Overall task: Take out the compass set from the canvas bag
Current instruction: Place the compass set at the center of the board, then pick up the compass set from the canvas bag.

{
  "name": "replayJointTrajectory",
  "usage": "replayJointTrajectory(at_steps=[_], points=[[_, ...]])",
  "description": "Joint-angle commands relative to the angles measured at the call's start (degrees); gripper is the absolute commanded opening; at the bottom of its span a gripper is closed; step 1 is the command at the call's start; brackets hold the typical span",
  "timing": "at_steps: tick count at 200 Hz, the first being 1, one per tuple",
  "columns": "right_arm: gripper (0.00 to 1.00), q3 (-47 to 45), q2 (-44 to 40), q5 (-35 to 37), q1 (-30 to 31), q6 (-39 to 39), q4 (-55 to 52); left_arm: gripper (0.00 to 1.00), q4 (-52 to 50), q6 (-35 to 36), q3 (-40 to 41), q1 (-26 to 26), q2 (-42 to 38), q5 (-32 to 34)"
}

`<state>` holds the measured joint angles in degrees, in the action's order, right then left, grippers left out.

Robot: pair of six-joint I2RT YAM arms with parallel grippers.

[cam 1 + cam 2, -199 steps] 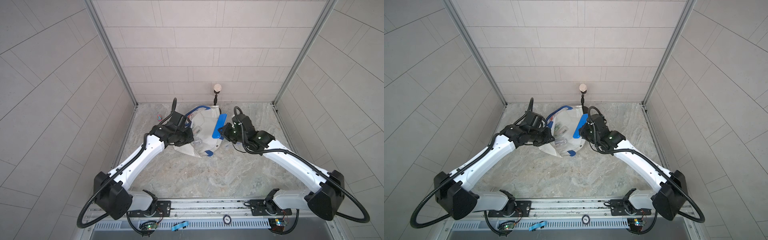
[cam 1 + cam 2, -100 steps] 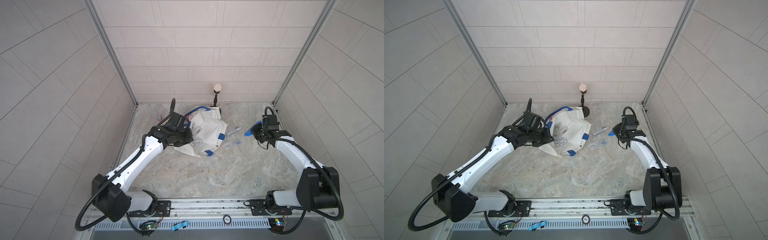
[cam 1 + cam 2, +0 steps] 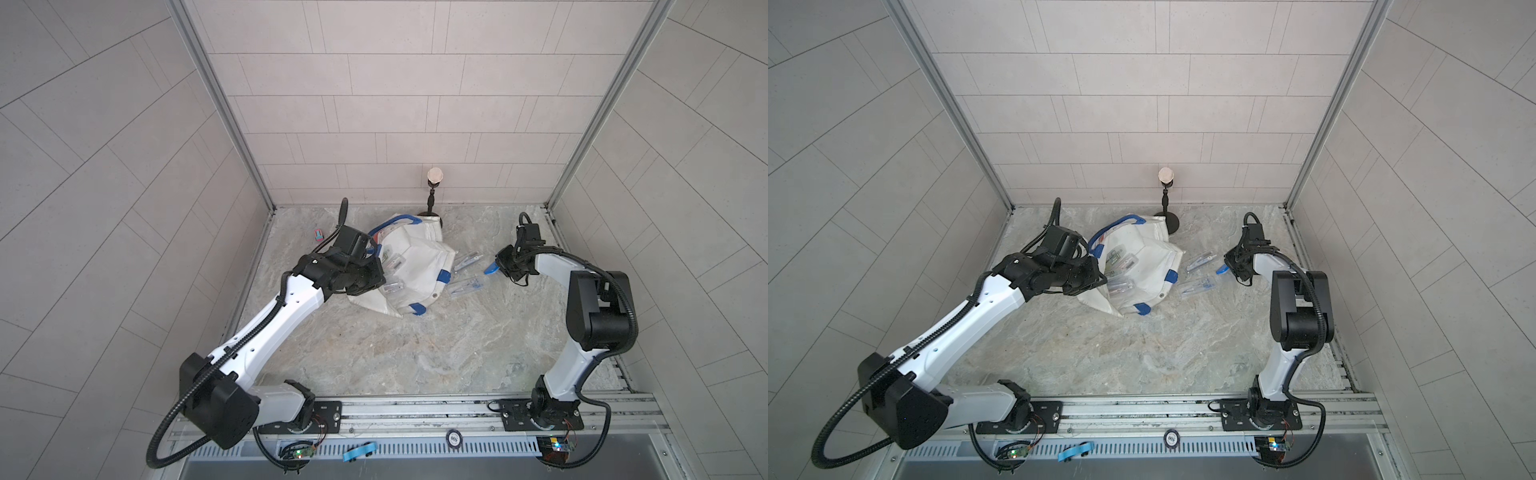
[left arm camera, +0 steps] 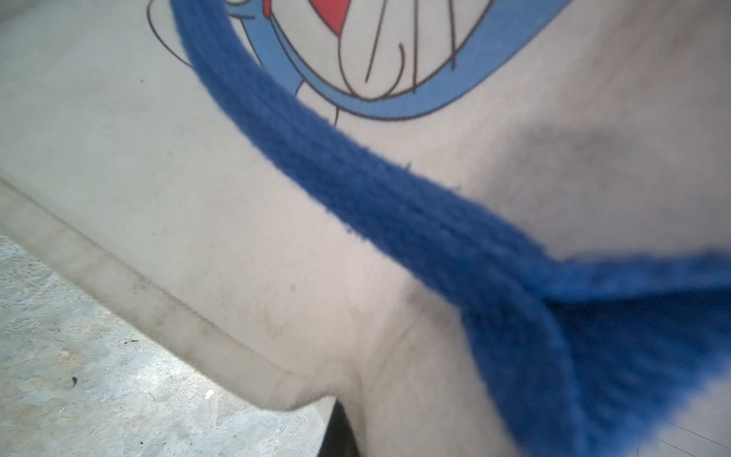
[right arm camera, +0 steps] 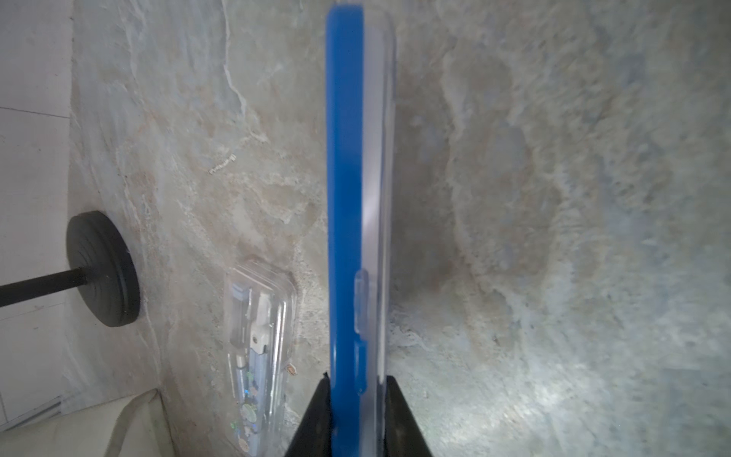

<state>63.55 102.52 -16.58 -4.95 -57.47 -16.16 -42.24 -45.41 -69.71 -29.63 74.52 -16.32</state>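
Observation:
The white canvas bag (image 3: 415, 266) (image 3: 1152, 259) lies slumped at the back middle of the floor, mouth up. Clear compass set packs (image 3: 392, 286) show inside it. Two more packs (image 3: 468, 262) (image 3: 465, 286) lie on the floor just right of the bag. My left gripper (image 3: 374, 274) is shut on the bag's left edge. The left wrist view is filled by canvas, a blue strap (image 4: 395, 198) and the cartoon print. My right gripper (image 5: 358, 385) is right of the bag, shut on a blue-backed clear pack (image 5: 348, 198) (image 3: 492, 269) held edge-on just above the floor.
A black stand (image 3: 432, 199) with a pale round top rises at the back wall behind the bag; its base (image 5: 103, 269) is near a floor pack (image 5: 259, 336). A tiny red-and-teal toy (image 3: 318, 235) lies back left. Walls close three sides.
My right arm has drawn back from the bag's mouth to the right with the blue-backed pack in its jaws. The left arm has kept its hold and hardly moved.

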Motion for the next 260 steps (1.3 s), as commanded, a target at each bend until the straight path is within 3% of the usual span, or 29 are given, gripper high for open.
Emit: replayJointTrajectory(at_steps=[1,41,64,95,124,153,208,260], points=[[0.4,-3.6,-2.8,-0.4,-0.5,0.7,-2.2,0.0,0.9,0.2,-0.2,0.0,-1.7,-1.1],[0.47,-3.1,-16.6,2.1,3.2,1.2,-10.6,0.0,-0.8,3.6,-2.2,0.0,-0.6,-1.2],[0.47,3.4,-23.3,5.1,11.7,0.0,-18.0,0.0,-1.8,5.9,-3.0,0.0,0.0,-0.9],[0.44,5.6,-27.1,8.1,27.2,-9.7,-16.1,0.0,-1.5,6.4,-2.6,0.0,0.1,-0.9],[0.42,5.8,-21.1,7.7,39.6,-19.0,-8.2,0.0,-1.0,5.9,-1.9,0.0,0.3,-1.4],[0.4,8.8,-9.8,4.9,45.5,-23.3,-1.7,0.0,-0.5,4.8,-0.8,-0.1,0.5,-1.6],[0.4,12.8,5.9,1.8,46.2,-31.1,8.4,0.0,0.8,2.6,2.3,-0.4,-1.2,-1.5],[0.39,10.7,10.4,3.5,46.1,-36.0,16.2,0.0,1.6,1.8,4.0,-0.8,-2.3,-1.8]])
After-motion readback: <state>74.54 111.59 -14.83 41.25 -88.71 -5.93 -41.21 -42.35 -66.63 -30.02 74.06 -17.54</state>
